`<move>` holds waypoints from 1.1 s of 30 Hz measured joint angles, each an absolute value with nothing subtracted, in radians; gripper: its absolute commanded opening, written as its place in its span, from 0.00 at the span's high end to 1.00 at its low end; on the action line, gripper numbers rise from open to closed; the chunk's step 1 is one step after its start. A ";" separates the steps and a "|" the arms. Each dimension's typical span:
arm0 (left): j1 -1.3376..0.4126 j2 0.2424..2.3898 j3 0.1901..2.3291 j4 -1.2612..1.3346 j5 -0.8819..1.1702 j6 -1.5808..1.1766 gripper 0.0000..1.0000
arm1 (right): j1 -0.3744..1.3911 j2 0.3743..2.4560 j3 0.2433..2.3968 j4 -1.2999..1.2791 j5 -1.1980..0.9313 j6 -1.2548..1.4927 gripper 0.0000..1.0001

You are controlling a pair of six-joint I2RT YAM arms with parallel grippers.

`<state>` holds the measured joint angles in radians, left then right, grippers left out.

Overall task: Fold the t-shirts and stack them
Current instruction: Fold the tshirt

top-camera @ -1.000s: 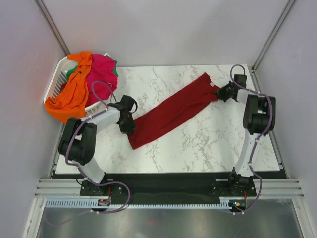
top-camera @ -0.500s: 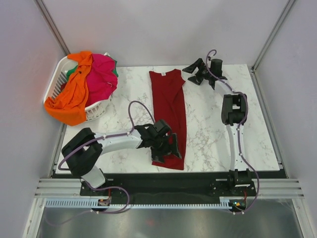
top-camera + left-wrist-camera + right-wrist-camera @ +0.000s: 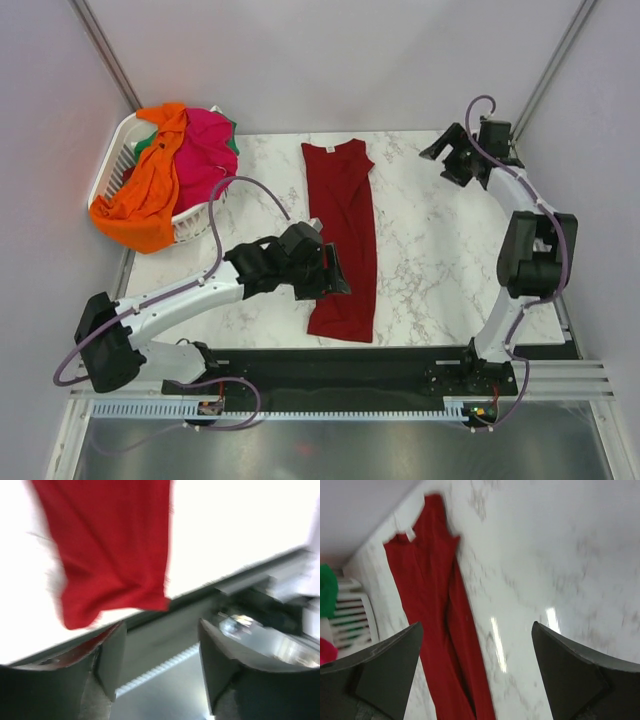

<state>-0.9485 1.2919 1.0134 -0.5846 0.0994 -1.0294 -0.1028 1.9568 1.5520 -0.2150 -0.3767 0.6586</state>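
Note:
A dark red t-shirt (image 3: 342,240), folded lengthwise into a narrow strip, lies flat on the marble table, collar at the far end. My left gripper (image 3: 332,275) hovers over the strip's left edge near its lower half, open and empty. In the left wrist view the shirt's hem (image 3: 110,545) lies beyond the gripper (image 3: 160,655). My right gripper (image 3: 443,165) is off to the far right, open wide and clear of the cloth. The right wrist view shows the red strip (image 3: 435,595) with its white neck label (image 3: 407,534) beyond the empty gripper (image 3: 477,670).
A white slatted basket (image 3: 115,165) stands at the far left corner. In it lie an orange t-shirt (image 3: 145,195) draped over the rim, a hot pink one (image 3: 205,150) and a green one (image 3: 232,145). A black rail (image 3: 330,360) runs along the near table edge.
A second ago both grippers were shut on the ends of the red shirt, stretched diagonally. It now lies straight and released; the left gripper has drawn back, the right swung to the far right corner.

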 measured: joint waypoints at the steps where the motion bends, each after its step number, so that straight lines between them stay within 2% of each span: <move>1: -0.948 1.290 1.015 -0.600 0.054 -1.006 0.37 | -0.080 1.885 1.464 -0.228 -0.359 0.651 0.03; 4: -0.947 1.346 1.014 -0.637 -0.055 -0.928 0.45 | 0.013 1.715 1.223 -0.238 -0.327 0.631 0.08; 9: -0.958 1.516 1.012 -0.662 -0.157 -0.846 0.46 | 0.171 1.535 0.914 -0.270 -0.320 0.605 0.22; 13: -0.984 1.571 1.007 -0.669 -0.217 -0.826 0.51 | 0.194 1.382 0.753 -0.299 -0.316 0.594 0.25; 14: -0.986 1.579 1.007 -0.669 -0.229 -0.823 0.55 | 0.197 1.345 0.726 -0.302 -0.315 0.593 0.26; 15: -0.987 1.590 1.007 -0.668 -0.237 -0.821 0.71 | 0.202 1.315 0.706 -0.302 -0.315 0.592 0.27; 17: -0.989 1.614 1.005 -0.662 -0.246 -0.818 0.82 | 0.215 1.277 0.677 -0.303 -0.316 0.587 0.27; 18: -0.989 1.626 1.000 -0.656 -0.248 -0.816 0.91 | 0.220 1.268 0.666 -0.301 -0.317 0.585 0.27; 22: -0.998 1.642 0.951 -0.644 -0.242 -0.823 0.95 | 0.226 1.259 0.640 -0.308 -0.318 0.573 0.27; 31: -1.029 1.490 0.802 -0.607 -0.208 -0.918 0.92 | 0.226 1.250 0.640 -0.329 -0.318 0.544 0.24; 32: -1.030 1.468 0.781 -0.610 -0.199 -0.934 0.90 | 0.226 1.245 0.642 -0.336 -0.317 0.540 0.23; 33: -1.030 1.448 0.763 -0.614 -0.192 -0.949 0.82 | 0.226 1.239 0.645 -0.344 -0.316 0.534 0.21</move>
